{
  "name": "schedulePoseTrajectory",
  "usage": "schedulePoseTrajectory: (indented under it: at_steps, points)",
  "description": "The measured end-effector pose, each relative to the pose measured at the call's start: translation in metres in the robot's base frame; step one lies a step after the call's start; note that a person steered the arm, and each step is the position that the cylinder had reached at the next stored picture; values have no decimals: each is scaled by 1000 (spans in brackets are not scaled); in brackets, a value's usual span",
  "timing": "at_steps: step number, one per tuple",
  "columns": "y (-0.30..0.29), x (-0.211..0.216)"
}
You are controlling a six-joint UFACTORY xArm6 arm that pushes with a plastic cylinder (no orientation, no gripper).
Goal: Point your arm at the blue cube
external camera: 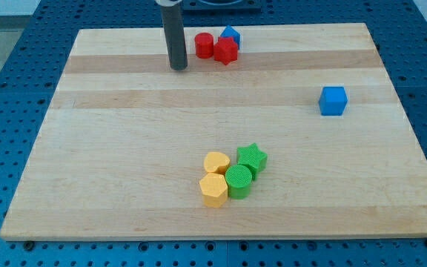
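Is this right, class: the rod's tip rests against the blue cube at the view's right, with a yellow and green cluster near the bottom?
Not quite. In the camera view my tip stands apart from the blue cube, near the top beside the red cylinder. The rest holds.

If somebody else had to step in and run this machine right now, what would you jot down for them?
Handover note:
My tip rests on the wooden board near the view's top, just left of the red cylinder.
Beside that cylinder sit a red star-like block and a small blue block, shape unclear.
The blue cube stands alone toward the view's right, well away from my tip.
A yellow heart, yellow hexagon, green cylinder and green star cluster near the view's bottom.
Done: nothing visible yet. Left: bring my tip rightward to the blue cube.
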State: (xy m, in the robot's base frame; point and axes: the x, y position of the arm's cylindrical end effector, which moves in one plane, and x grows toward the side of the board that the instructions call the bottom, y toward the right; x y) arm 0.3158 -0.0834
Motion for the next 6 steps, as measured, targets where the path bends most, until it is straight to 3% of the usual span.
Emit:
schedulePoseTrajectory:
  at_steps: [1,4,6]
  points:
    - [9,38]
    - [108,130]
    - [186,152]
